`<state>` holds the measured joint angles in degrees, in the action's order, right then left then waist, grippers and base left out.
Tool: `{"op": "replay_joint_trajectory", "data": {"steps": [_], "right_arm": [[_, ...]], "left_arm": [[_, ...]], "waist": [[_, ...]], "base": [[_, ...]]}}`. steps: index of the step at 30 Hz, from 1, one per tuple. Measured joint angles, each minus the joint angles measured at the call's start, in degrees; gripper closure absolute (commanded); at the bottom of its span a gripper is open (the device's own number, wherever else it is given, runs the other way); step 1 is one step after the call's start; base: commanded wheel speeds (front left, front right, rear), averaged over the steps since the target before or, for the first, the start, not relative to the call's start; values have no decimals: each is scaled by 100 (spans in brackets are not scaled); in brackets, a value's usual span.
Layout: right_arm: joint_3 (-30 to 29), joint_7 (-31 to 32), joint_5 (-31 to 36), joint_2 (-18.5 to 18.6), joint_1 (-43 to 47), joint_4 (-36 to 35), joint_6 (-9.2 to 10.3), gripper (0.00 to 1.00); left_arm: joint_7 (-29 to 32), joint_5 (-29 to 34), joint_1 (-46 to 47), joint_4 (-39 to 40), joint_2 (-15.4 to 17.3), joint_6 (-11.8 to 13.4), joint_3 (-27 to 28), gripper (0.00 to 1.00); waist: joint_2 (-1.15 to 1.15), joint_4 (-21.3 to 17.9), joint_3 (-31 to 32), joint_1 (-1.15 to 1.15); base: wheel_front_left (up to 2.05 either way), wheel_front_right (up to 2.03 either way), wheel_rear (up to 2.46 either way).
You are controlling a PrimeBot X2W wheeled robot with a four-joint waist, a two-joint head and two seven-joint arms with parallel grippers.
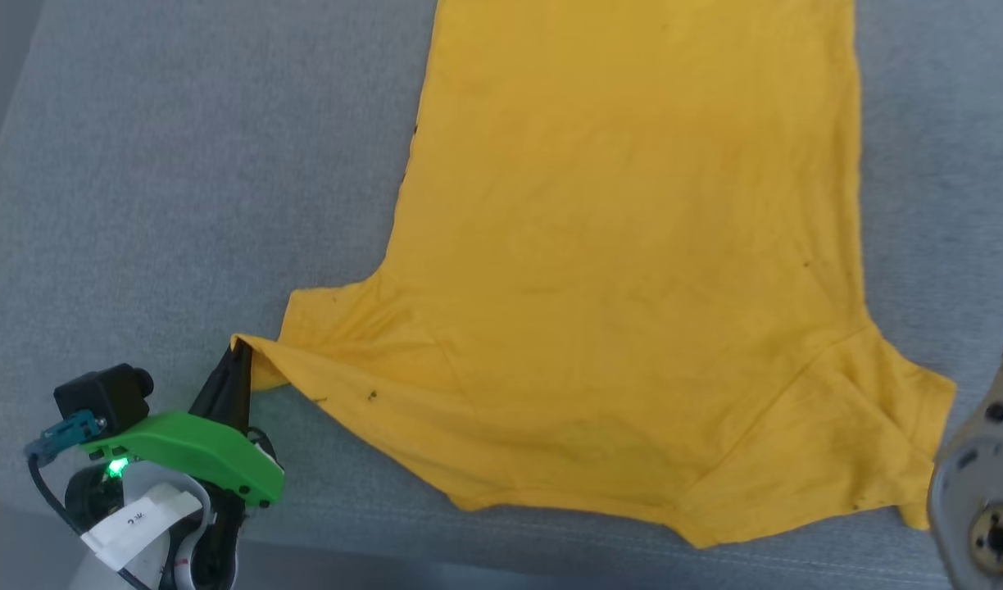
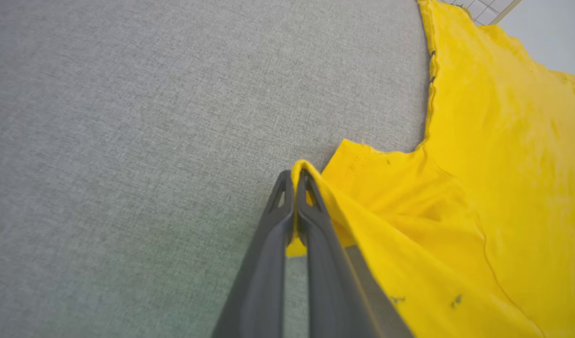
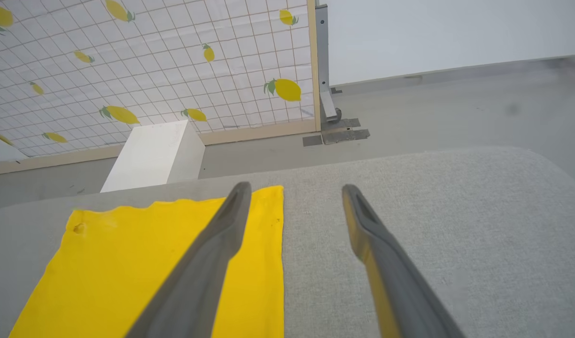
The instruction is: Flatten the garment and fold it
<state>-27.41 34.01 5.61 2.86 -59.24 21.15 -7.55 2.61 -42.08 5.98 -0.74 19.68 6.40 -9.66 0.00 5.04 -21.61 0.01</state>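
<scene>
Garment, flat yellow cloth, sleeve tip pinched by left tool (right tool spread)

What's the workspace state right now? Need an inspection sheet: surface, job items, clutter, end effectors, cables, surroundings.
Surface: grey fabric-covered top, with the shirt spread on it.
Job's things: yellow T-shirt, plain side up, mostly flat with light wrinkles; one sleeve is pulled to a raised point.
Clutter: nothing seen.
End effectors: left end effector shut on that sleeve's edge; right end effector open, holding nothing, by the shirt's side edge.
Cables: dark cable with a teal connector on the left wrist, off the cloth.
Surroundings: lemon-print grid panel, white box, grey floor.
</scene>
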Motion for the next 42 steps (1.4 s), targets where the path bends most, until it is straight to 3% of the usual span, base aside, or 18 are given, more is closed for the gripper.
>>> {"op": "replay_joint_trajectory", "data": {"steps": [8,16,29,30,32,42], "right_arm": [[-324,619,1138,8,-1278,172,0,0],[-235,1385,1872,-1,-1534,101,0,0],[75,2073,1975,285,-1731,-376,1,0],[77,2118,1915,293,-1754,-397,1,53],[122,2191,1817,307,-1792,-413,1,100],[370,1981,1313,353,-1764,-157,0,100]], "left_arm": [[-121,-51,40,516,-3,-138,-1,100],[-222,-142,51,1087,2,-190,16,100],[-349,-230,53,1499,27,-359,57,100],[-368,-230,53,1503,33,-376,62,100],[-372,-232,54,1505,40,-383,60,100],[-361,-226,179,1069,64,-383,-27,100]], "waist": [[0,354,-936,0],[0,667,-1768,1],[0,951,-2555,-1],[1,951,-2584,-1],[1,934,-2609,-1],[0,813,-2196,0]], "base": [[0,0,0],[0,0,0],[0,0,0],[0,0,0],[0,0,0],[0,0,0]]}}
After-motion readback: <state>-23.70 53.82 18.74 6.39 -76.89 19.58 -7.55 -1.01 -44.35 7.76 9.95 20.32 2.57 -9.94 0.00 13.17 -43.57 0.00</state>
